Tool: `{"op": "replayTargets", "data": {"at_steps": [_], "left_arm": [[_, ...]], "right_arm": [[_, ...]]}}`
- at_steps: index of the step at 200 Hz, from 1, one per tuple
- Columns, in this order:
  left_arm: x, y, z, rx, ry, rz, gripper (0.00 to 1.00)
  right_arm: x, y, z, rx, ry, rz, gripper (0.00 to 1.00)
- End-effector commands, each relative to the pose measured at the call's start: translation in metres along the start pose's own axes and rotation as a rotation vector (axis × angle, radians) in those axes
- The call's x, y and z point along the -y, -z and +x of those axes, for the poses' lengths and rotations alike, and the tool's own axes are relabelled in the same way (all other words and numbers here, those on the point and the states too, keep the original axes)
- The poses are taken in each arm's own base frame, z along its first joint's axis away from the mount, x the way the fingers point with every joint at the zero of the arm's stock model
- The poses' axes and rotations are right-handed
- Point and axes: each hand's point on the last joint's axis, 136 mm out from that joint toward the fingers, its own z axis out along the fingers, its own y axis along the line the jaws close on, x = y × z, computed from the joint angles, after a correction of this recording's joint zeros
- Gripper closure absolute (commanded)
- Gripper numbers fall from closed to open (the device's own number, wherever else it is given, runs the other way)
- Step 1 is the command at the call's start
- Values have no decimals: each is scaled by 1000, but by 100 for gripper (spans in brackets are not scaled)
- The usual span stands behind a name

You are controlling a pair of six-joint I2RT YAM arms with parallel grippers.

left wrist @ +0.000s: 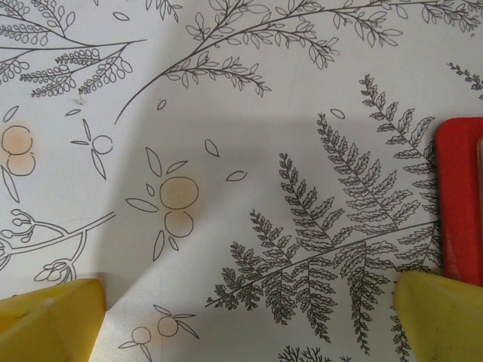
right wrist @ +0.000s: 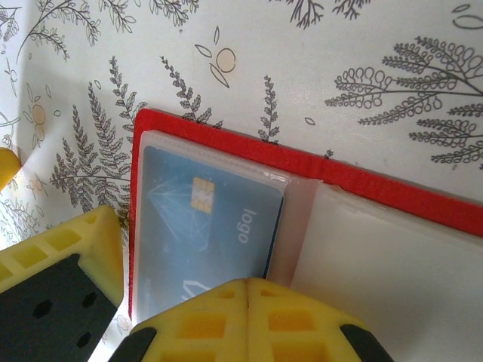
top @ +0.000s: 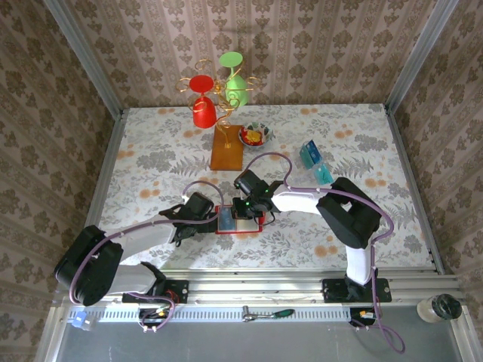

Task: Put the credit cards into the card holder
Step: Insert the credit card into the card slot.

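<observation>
The red card holder (top: 243, 228) lies open on the table between the two arms. A teal-blue credit card (right wrist: 204, 226) with a gold chip sits under the clear sleeve of its left page (top: 226, 219); the right page is blank white. My right gripper (right wrist: 247, 285) is shut, its tips together right over the card's near edge by the centre fold (top: 251, 204). My left gripper (left wrist: 245, 324) is open and low over the tablecloth, and its right finger (left wrist: 445, 317) rests at the holder's left edge (left wrist: 456, 204). More teal cards (top: 309, 154) stand at the back right.
An orange stand base (top: 226, 147) carries a gold wire rack with a red cup (top: 202, 111) and a green cup (top: 235, 89). A small bowl (top: 255, 136) sits beside it. One teal card (top: 324, 175) lies flat near the clear rack.
</observation>
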Motion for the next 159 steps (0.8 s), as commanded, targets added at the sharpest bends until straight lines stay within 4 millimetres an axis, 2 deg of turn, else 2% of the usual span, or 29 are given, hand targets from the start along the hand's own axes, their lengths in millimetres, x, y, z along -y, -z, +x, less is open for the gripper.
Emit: {"op": "replayTargets", "data": {"at_steps": [1,37,84,159], "left_arm": [[13,-5,2,-6,-14,62,0],[13,-5,3,-7,-14,62,0],[13,-5,3,-6,-17,60,0],[13,-4,2,-5,-19,59,0]], "right_arm": [[-8,12,-2,23,-3,-18,95],[-1,18,4,33,-7,-2,95],[5,11,15,9,-17,4,95],[-5,-2,20,-25,-1,-6,95]]}}
